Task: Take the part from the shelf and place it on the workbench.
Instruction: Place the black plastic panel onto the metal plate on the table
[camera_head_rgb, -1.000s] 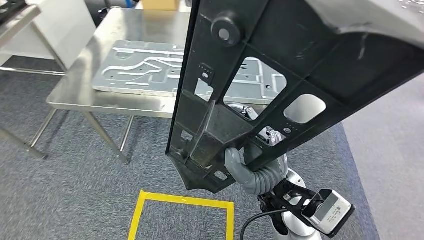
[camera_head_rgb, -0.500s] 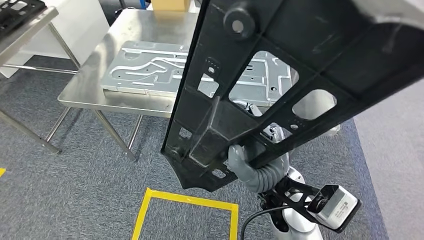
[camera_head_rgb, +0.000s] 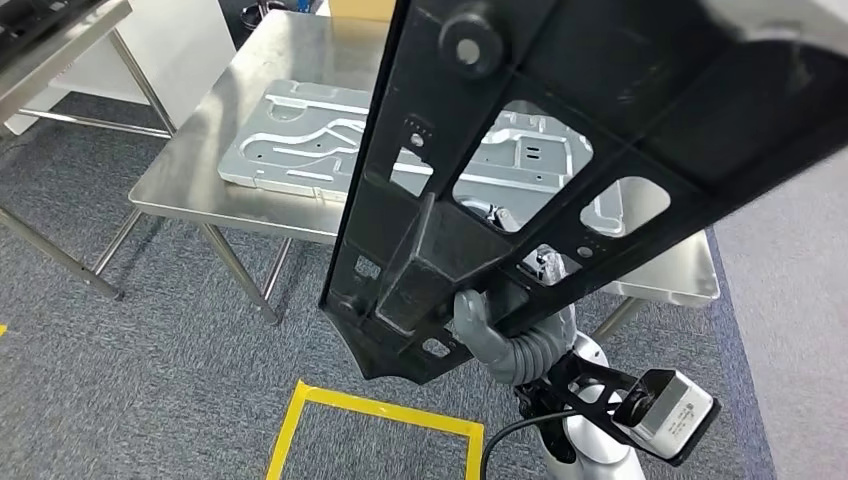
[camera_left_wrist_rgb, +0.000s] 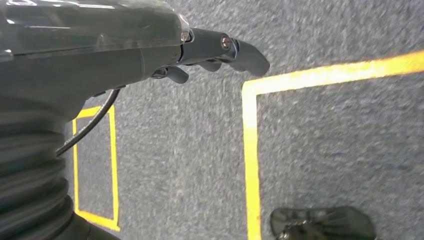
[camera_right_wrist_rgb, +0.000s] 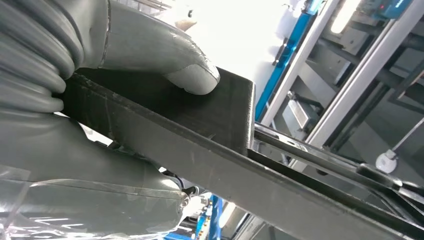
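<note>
Black part (camera_head_rgb: 560, 150): long ribbed plastic frame with cut-out windows, held up close in front of the head camera, tilted, running from upper right down to a pointed lower end above the carpet. Not on the desk; it hangs in the air between the camera and the desk.

Right hand (camera_head_rgb: 490, 325) grips the part near its lower end, grey thumb wrapped round a box-shaped rib. Right wrist view shows the thumb (camera_right_wrist_rgb: 192, 75) pressed flat on the black rib (camera_right_wrist_rgb: 215, 115), with the rest of the hand clamped under the bar. Fully closed on the part.

Left hand (camera_left_wrist_rgb: 210, 52): hangs over the carpet, dark fingers (camera_left_wrist_rgb: 245, 52) lightly curled and apart, holding nothing, touching nothing.

Desk (camera_head_rgb: 190, 175): stainless steel, ahead of the robot, its near edge facing the robot, with thin legs. A silver stamped metal panel (camera_head_rgb: 300, 145) lies flat on it and covers most of the middle; bare strips remain along the near edge and the left side. The right corner of the desk (camera_head_rgb: 690, 280) shows below the part.

Floor (camera_head_rgb: 150, 380): grey carpet, open between robot and desk. Yellow tape square (camera_head_rgb: 375, 440) just in front of the robot, below the tip of the part. Second steel table edge (camera_head_rgb: 50, 40) at far left, well apart from the desk.
</note>
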